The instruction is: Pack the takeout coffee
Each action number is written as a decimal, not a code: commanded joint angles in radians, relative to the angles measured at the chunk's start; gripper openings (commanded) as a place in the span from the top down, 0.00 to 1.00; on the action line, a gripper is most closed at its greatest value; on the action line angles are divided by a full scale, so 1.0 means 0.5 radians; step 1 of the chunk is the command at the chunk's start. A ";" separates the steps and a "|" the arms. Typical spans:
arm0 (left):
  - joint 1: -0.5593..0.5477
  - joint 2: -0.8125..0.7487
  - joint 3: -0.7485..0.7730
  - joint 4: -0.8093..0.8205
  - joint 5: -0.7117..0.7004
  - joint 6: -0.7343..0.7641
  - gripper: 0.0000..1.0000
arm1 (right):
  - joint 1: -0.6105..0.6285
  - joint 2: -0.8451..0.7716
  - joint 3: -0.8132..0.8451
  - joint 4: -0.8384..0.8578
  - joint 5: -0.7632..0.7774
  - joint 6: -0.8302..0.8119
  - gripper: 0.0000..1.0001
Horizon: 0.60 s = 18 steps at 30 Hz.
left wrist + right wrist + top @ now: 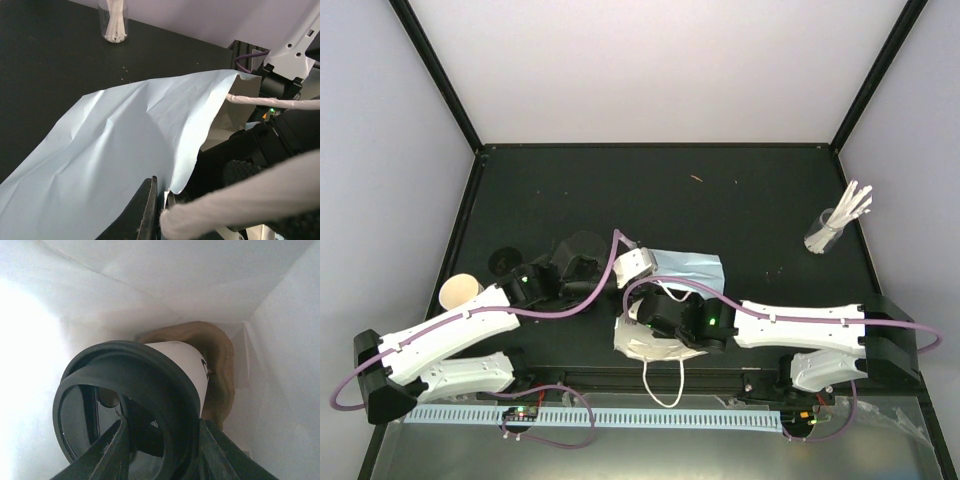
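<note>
1. Black round plastic lid (125,400) fills the right wrist view. It sits on a small cream paper cup (185,365) deep inside the light-blue paper bag (695,268).
2. The right gripper (161,425) reaches in through the bag's mouth. One dark finger crosses the lid's face and the other lies outside its rim, so the jaws pinch the lidded top of the cup.
3. Just behind the cup, against the bag's inner white wall, is a curved edge of the brown moulded-pulp cup carrier (220,360). The cup's base points at it, but I cannot tell whether the cup is seated in a hole.
4. The left gripper (161,200) is at the bag's mouth on the left-arm side. Its jaws are pressed together on the paper edge.
5. A thick white rope handle (240,205) crosses close in front of the left wrist camera. From above, another handle loop (665,385) trails from the bag toward the arm bases.
6. A second cream paper cup (460,292), its mouth open, stands well to the left of the bag, beside the left arm.
7. A clear glass of white sticks (835,225) stands well to the right of the bag, on the dark table (740,190).
</note>
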 commanded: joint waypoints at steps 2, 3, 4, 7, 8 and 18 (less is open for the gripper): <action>-0.019 0.002 0.039 0.006 0.143 -0.108 0.94 | -0.030 -0.026 0.057 0.022 0.078 0.203 0.87; -0.019 0.003 0.043 0.012 0.135 -0.123 0.94 | -0.030 -0.052 0.055 0.032 0.072 0.230 0.87; -0.019 0.008 0.047 0.020 0.121 -0.142 0.94 | -0.031 -0.071 0.049 0.038 0.073 0.266 0.87; -0.019 0.021 0.051 0.033 0.089 -0.197 0.94 | -0.029 -0.097 0.059 0.003 0.089 0.400 0.87; -0.019 0.020 0.049 0.041 0.076 -0.220 0.94 | -0.030 -0.090 0.061 -0.020 0.093 0.457 0.87; -0.025 0.031 0.069 0.055 -0.051 -0.390 0.93 | -0.030 -0.166 -0.032 0.025 0.008 0.750 0.88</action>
